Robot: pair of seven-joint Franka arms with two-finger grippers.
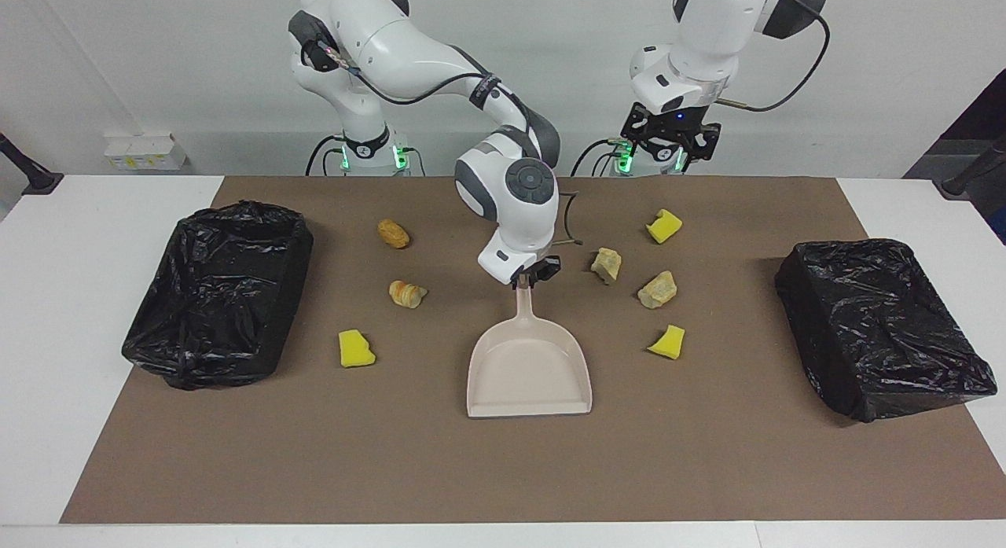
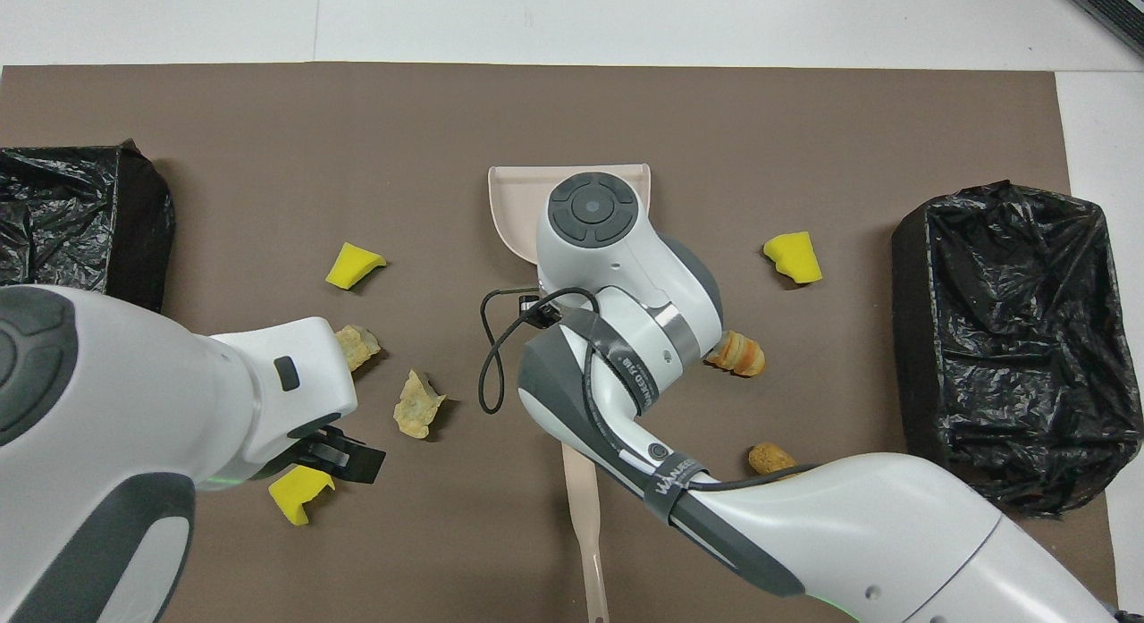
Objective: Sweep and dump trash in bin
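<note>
— Where is the right gripper [image 1: 528,281]?
— Low over the middle of the table, arm bent, pointing down.
— And the left gripper [image 1: 666,143]?
— Up high, over the edge by the robots, fingers wide apart.

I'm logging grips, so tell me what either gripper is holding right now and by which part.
The right gripper clamps the dustpan by its handle, near the pan. The left gripper, up in the air, holds nothing.

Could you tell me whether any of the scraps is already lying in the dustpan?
No, the dustpan is empty in the facing view.
</note>
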